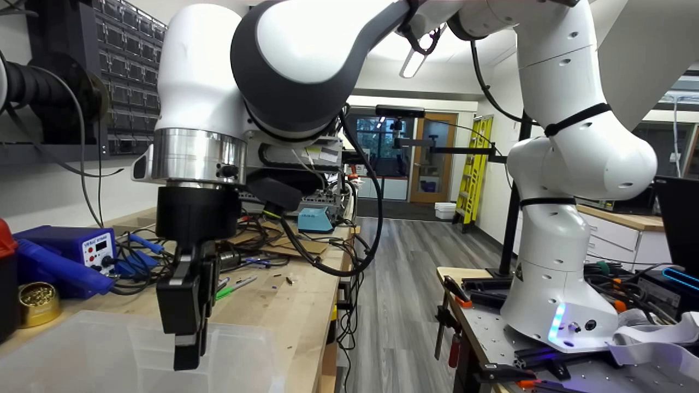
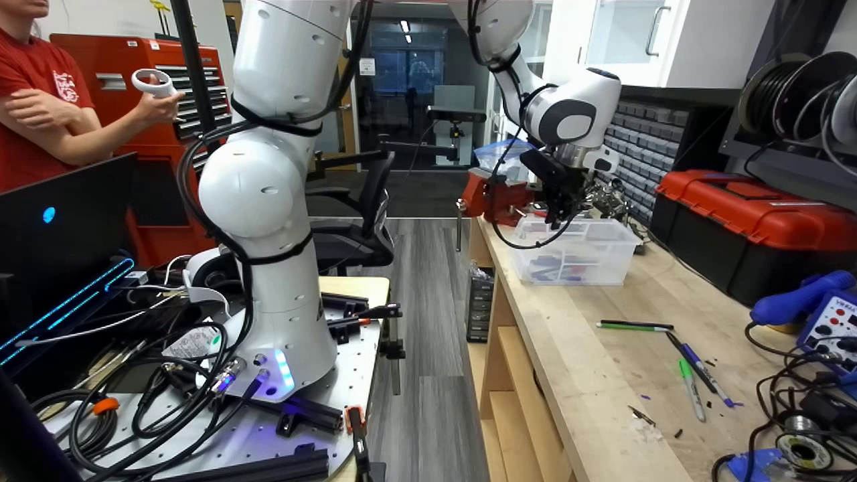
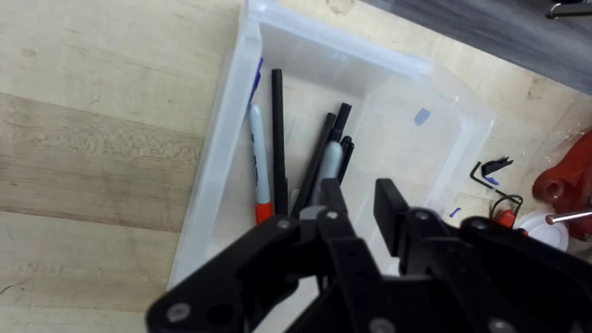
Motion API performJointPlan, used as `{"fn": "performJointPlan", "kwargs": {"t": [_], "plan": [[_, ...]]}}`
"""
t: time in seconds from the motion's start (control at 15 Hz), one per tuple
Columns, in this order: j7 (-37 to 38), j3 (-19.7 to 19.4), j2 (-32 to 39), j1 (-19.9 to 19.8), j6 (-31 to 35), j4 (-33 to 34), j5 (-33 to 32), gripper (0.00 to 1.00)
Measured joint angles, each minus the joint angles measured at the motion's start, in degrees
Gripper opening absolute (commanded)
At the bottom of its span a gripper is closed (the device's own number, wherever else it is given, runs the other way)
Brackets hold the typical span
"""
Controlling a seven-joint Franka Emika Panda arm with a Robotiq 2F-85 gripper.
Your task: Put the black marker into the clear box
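Clear box [image 3: 219, 138]: open-topped; way down between its walls, beneath the gripper [image 3: 358, 196].
Loose markers [image 3: 260, 157]: lying leftward inside, in the wrist view; bare bottom to their right.
Red bench vise [image 2: 479, 192]: obstacle near one end of the box.
Black cable [image 1: 379, 215]: hanging in a loop beside the gripper.

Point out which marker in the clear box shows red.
In the wrist view, the pale grey marker nearer the left wall of the clear box; only it shows a red section.
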Motion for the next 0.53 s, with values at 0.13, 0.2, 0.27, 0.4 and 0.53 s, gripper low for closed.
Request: {"fn": "performJointPlan", "kwargs": {"t": [0.13,0.2,0.27,0.4,0.53], "plan": [[0.0,0.0,0.0,0.0,0.0,0.0,0.0,0.7],[0.0,0.0,0.0,-0.1,0.0,0.1,0.0,0.76],[0.0,-0.1,0.0,-0.2,0.0,0.3,0.0,0.83],[-0.1,-0.2,-0.5,-0.6,0.0,0.5,0.1,0.96],[-0.2,-0.2,-1.4,-1.2,0.1,0.6,0.1,1.0]]}}
